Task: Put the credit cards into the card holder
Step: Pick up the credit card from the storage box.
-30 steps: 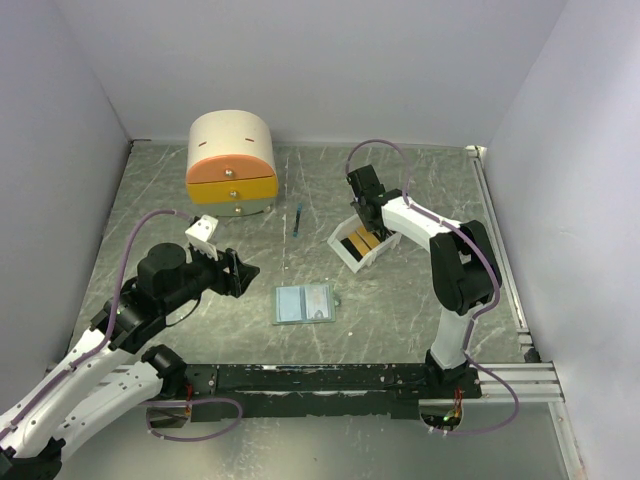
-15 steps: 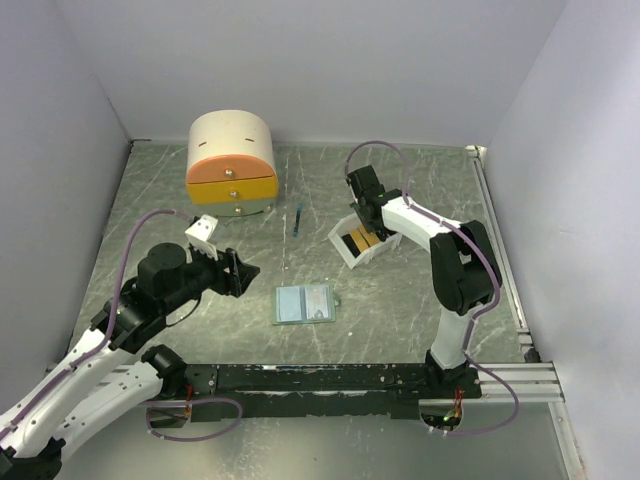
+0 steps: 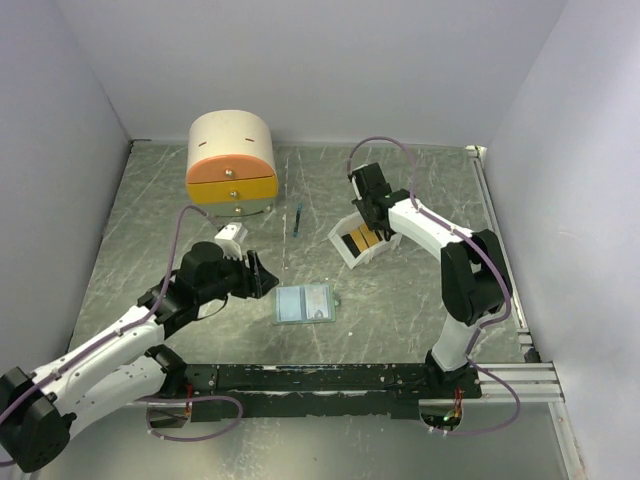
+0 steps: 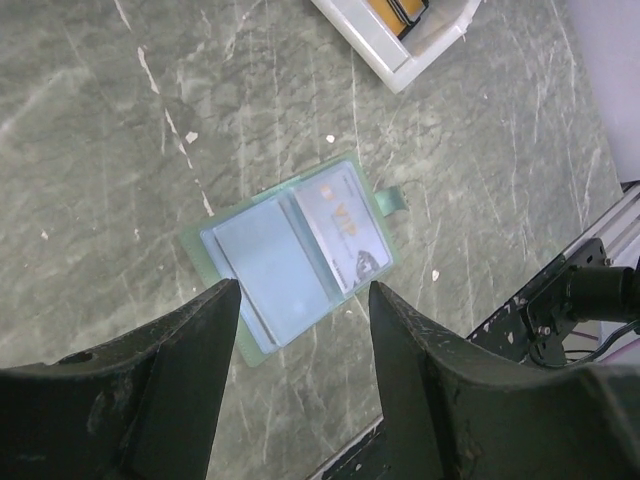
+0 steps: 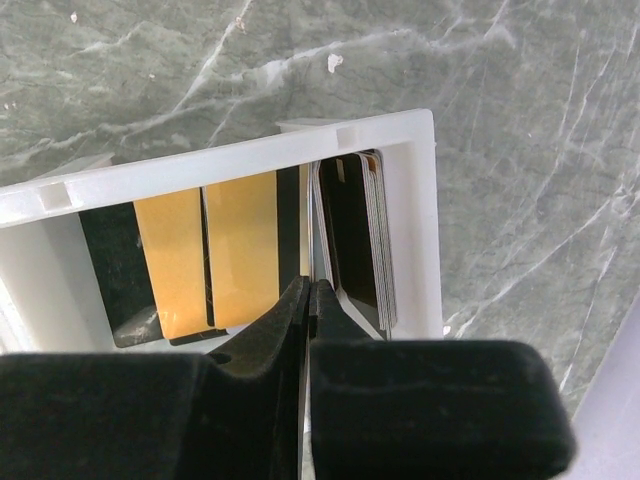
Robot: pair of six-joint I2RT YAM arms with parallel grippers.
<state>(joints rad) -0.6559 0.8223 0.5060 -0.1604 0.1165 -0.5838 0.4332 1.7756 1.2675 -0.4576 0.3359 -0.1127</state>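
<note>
RIGHT: right gripper (image 5: 308, 288) fingers pressed together inside white tray (image 5: 240, 160), tips at the seam between gold and dark credit cards (image 5: 215, 250), probably to separate one; a pinched card cannot be confirmed | LEFT: left gripper (image 4: 302, 292) spread wide above card holder (image 4: 285, 265), which lies opened flat mid-table, likely to steady it | TEXT: "VIP" legible on the holder's inserted card.

Marbled green table (image 3: 400, 300) carries card holder (image 3: 305, 303), white tray (image 3: 347, 252), drawer box (image 3: 231, 165), blue stick (image 3: 297, 220).
</note>
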